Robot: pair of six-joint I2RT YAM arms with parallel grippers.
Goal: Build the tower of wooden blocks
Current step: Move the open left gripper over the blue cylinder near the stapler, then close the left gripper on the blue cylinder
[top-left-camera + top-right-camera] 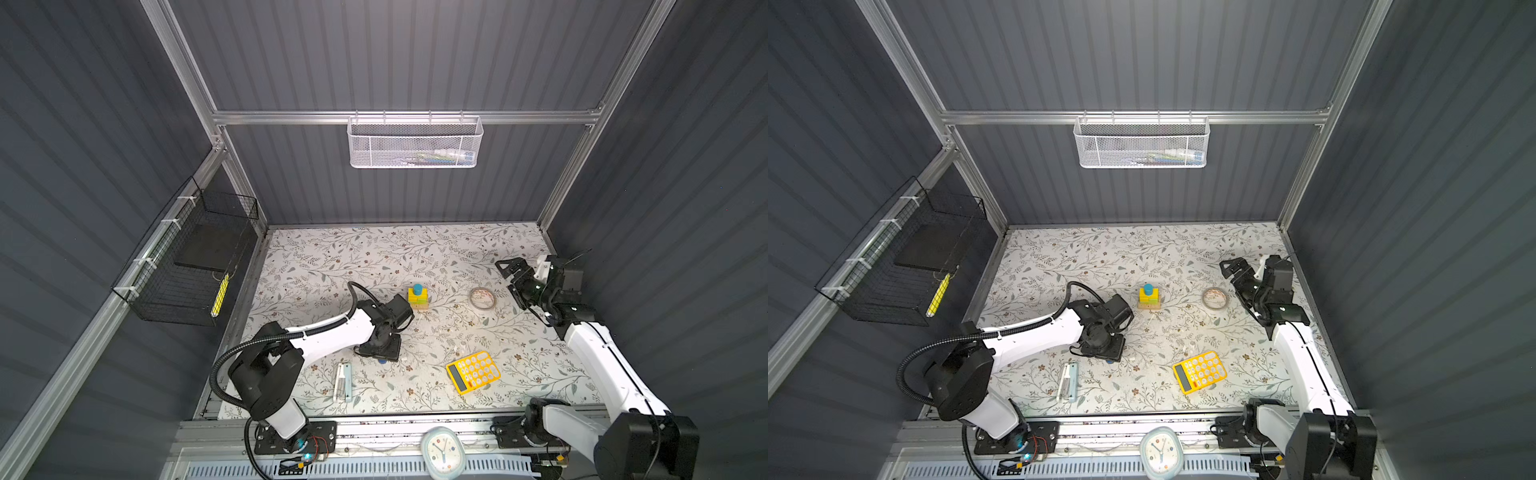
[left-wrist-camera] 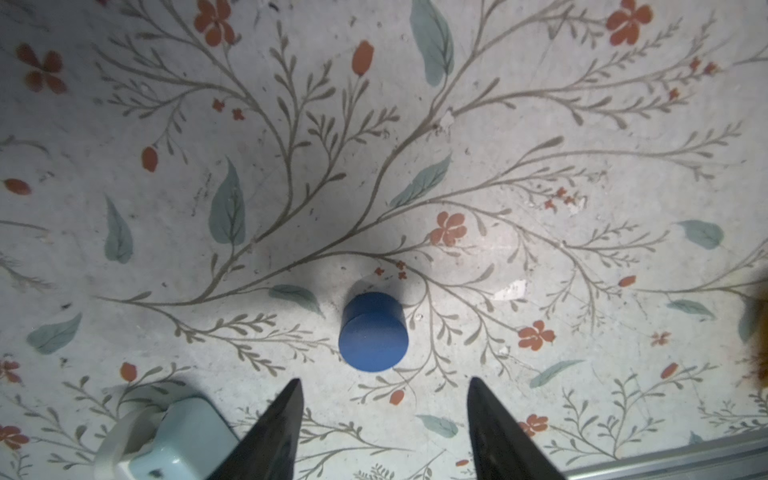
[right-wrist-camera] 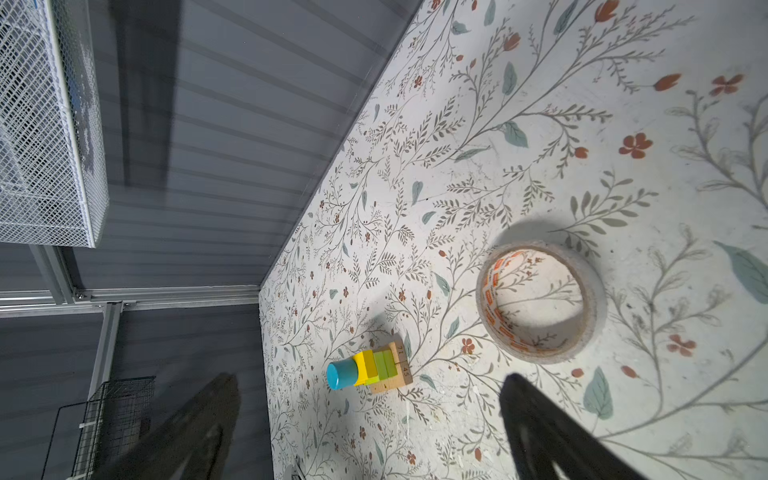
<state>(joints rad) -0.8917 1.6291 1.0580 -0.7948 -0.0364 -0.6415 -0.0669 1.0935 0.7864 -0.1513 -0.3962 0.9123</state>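
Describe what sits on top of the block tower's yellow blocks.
A blue cylinder stands on the yellow blocks. The patch of their top face beneath it is covered, so how it seats cannot be seen.

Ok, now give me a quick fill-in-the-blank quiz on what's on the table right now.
1. The top cylinder of the wood block tower is ___.
2. The tool poised by the loose cylinder belongs to the ___ arm.
3. The body of the calculator is ___.
Missing words: blue, left, yellow.
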